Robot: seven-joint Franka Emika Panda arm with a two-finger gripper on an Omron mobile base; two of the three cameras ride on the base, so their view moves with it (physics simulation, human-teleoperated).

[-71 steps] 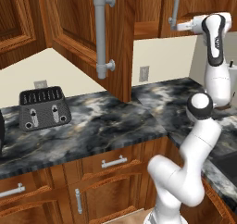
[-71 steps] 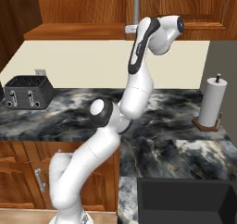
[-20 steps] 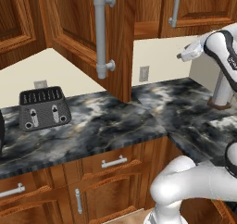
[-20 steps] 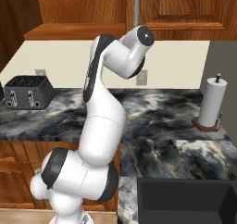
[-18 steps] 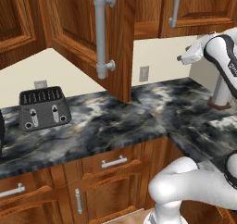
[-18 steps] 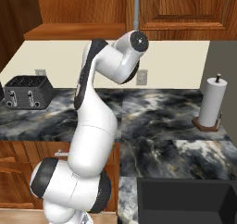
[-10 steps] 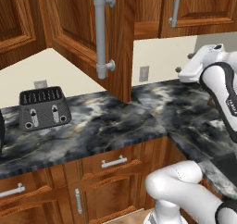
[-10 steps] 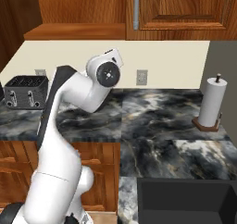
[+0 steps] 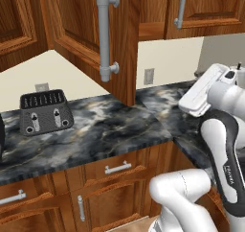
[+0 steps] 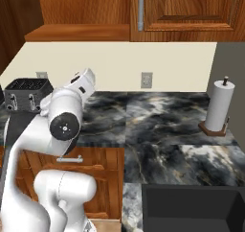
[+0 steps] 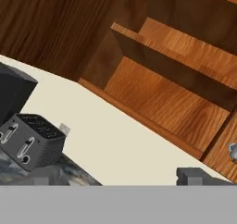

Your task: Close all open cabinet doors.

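The gripper (image 11: 118, 174) sits at the bottom of the hand view with its two dark tips set wide apart and nothing between them. It looks up past the toaster (image 11: 30, 142) at the exposed shelves (image 11: 171, 56) of a wall cabinet.

The step in hand, as I judge it, is bringing the hand round to the open cabinet door (image 9: 91, 39). That door swings out over the table (image 9: 110, 130) toward the robot, its long grey handle (image 9: 103, 32) hanging vertical near the free edge. To shut it well, the hand wants to come to the door's outer face, near the handle side and far from the hinge, and push flat and steady along the door's arc. Pushing near the hinge would take more force and could slip. No grasp seems needed, so the wide jaws can serve as a blunt pusher. The arm's elbow bulks low in front of the table, so the path should keep clear of the door edge and the toaster.

Nearest, the table is glossy dark marble with pale veins, over brown drawers with short silver pulls. The toaster is a matte black box with slots and round knobs. The open door is reddish-brown wood with a raised-panel frame; its handle is a smooth cylinder on two stubby posts. Beyond, a cream wall carries an outlet (image 9: 149, 76), and a neighbouring door (image 9: 206, 5) sits closed. A paper towel roll (image 10: 219, 107) stands upright at the far right.
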